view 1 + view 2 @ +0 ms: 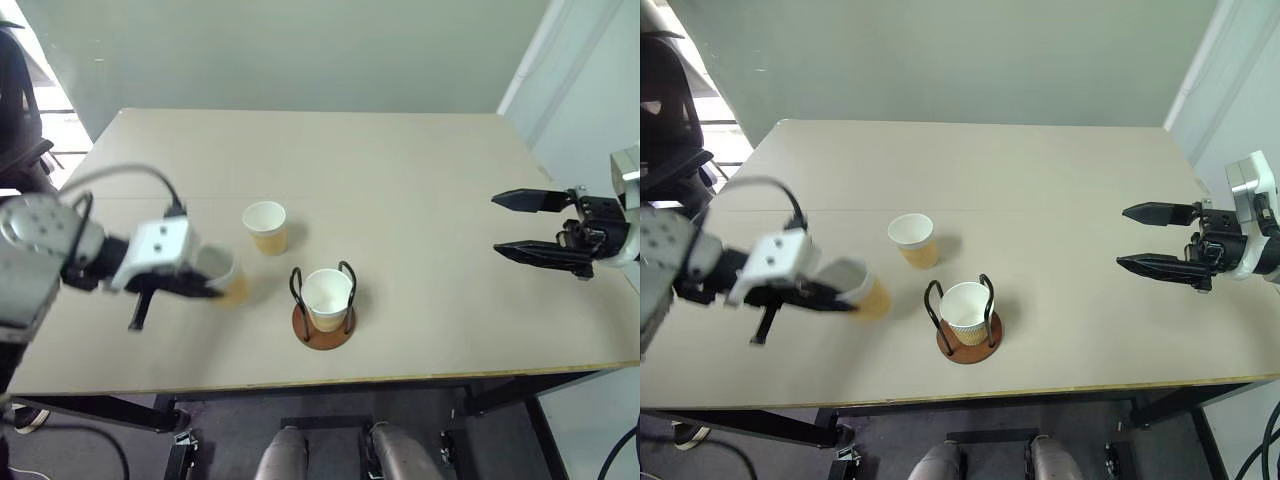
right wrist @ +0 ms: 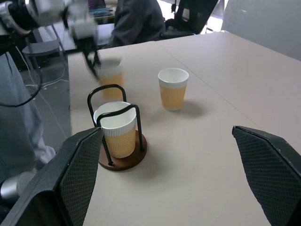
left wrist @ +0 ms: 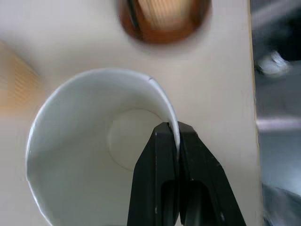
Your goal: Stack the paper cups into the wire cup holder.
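One paper cup [image 1: 327, 297] stands inside the wire cup holder [image 1: 322, 331] near the table's front edge. A second cup [image 1: 265, 227] stands upright on the table just behind and to the left of the holder. My left gripper [image 3: 173, 129] is shut on the rim of a third cup [image 3: 94, 155], one finger inside the wall and one outside. That cup [image 1: 862, 292] hangs tilted just above the table, left of the holder. At the right side of the table my right gripper [image 1: 516, 226] stands open and holds nothing.
The beige table [image 1: 400, 160] runs back to a wall. Its front edge [image 1: 330, 380] lies close in front of the holder. A dark chair [image 1: 20, 110] stands off the left side. In the right wrist view a person in dark clothing [image 2: 136, 21] sits beyond the table.
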Controlling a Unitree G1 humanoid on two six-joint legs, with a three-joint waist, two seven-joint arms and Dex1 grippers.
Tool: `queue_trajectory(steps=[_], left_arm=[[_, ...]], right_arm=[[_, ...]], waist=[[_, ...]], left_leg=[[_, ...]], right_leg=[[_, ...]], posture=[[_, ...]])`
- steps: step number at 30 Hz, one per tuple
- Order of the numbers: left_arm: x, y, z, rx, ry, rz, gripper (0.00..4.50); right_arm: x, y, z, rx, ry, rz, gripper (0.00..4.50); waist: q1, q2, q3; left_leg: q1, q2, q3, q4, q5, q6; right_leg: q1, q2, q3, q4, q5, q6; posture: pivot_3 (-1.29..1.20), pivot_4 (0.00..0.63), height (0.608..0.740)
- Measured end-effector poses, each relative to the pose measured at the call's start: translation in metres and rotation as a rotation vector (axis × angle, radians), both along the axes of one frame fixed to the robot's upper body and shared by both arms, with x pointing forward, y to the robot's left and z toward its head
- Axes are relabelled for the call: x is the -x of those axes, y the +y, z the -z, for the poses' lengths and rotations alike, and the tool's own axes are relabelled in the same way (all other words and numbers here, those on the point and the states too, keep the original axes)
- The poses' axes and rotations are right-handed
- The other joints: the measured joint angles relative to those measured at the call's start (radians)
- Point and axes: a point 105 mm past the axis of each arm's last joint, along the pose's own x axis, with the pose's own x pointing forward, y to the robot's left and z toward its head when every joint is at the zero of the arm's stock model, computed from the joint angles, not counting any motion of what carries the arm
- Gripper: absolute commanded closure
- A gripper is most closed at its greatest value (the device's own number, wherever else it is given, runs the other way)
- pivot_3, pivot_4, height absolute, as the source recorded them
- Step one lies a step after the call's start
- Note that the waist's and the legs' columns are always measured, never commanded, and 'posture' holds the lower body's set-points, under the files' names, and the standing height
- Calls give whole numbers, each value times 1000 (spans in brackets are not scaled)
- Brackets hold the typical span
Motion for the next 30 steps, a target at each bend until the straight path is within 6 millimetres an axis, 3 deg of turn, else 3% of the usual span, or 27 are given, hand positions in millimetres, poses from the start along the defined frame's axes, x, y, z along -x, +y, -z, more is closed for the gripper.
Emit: queue_trajectory(steps=[1, 3, 6, 9, 11, 16, 24, 30], left_arm=[[-3, -13, -23, 41, -71, 60, 4458], [-3, -24, -49, 60, -154, 119, 4458], [-11, -47, -70, 97, -202, 217, 4458], [-13, -62, -78, 99, -219, 306, 4458], [-14, -70, -79, 113, -201, 353, 4458], [0, -96, -73, 128, -110, 522, 4458], [5, -106, -55, -9, -68, 649, 4458], [0, -108, -46, -49, -50, 686, 4458]], right_arm=[[0, 0, -1, 0, -3, 1, 0], [0, 0, -1, 3, -13, 1, 0], [0, -2, -1, 3, -14, 18, 0], [0, -2, -1, 6, -23, 27, 0], [1, -4, 0, 8, -22, 38, 0], [6, -9, 1, 19, -35, 78, 0], [21, -20, -5, 52, -51, 117, 0], [37, -24, -7, 37, -46, 115, 0]], waist=[[4, 0, 0], [2, 3, -1], [2, 6, 0], [2, 7, 1], [1, 7, 1], [3, 8, 2], [7, 8, 2], [9, 8, 3]], left_leg=[[0, 0, 0, 1, 0, 0], [1, 0, 1, 1, -1, 1], [1, 0, 1, 1, -1, 2], [0, 0, 2, 1, -1, 4], [0, 0, 3, 1, -2, 5], [-2, -1, 3, 3, -3, 7], [-5, -2, 3, 12, -6, 11], [-6, -5, 4, 14, -7, 12]], right_leg=[[1, 0, 0, 0, 0, 1], [3, -1, 1, -5, 2, 3], [6, -1, 1, -11, 5, 8], [6, -1, 3, -14, 6, 11], [6, -1, 3, -14, 9, 21], [6, -2, 3, -15, 9, 24], [8, -2, 3, -16, 4, 28], [9, -3, 8, -16, -1, 23]], posture=[[0, 150, 740], [0, 150, 740], [0, 150, 740], [0, 150, 740], [0, 150, 740], [0, 150, 740], [0, 150, 740], [0, 150, 740]])
